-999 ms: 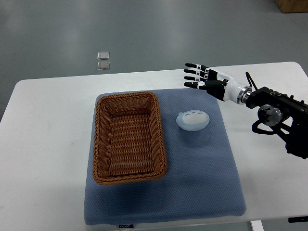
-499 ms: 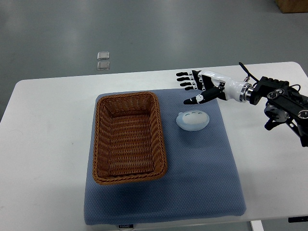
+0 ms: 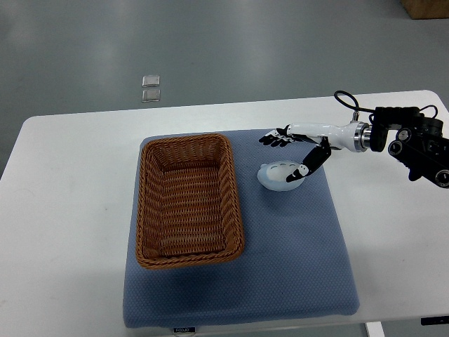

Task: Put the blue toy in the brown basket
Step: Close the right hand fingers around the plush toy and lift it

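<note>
A pale blue, rounded toy (image 3: 278,175) lies on the blue mat (image 3: 295,267), just right of the brown wicker basket (image 3: 188,200). The basket is rectangular and holds nothing. My right hand (image 3: 287,153) reaches in from the right, directly over the toy's far side. Its fingers (image 3: 273,139) stretch out flat toward the left, above the toy's upper edge. The thumb (image 3: 303,170) hangs down and rests at the toy's right end. The hand is open and does not grip the toy. The left arm does not show.
The mat lies on a white table (image 3: 70,210). Two small clear tiles (image 3: 150,88) sit on the grey floor beyond the table. A brown box corner (image 3: 424,7) shows at the top right.
My right hand has moved left and down from the mat's far right corner to over the toy. It has turned so that the thumb now hangs at the toy's right end.
</note>
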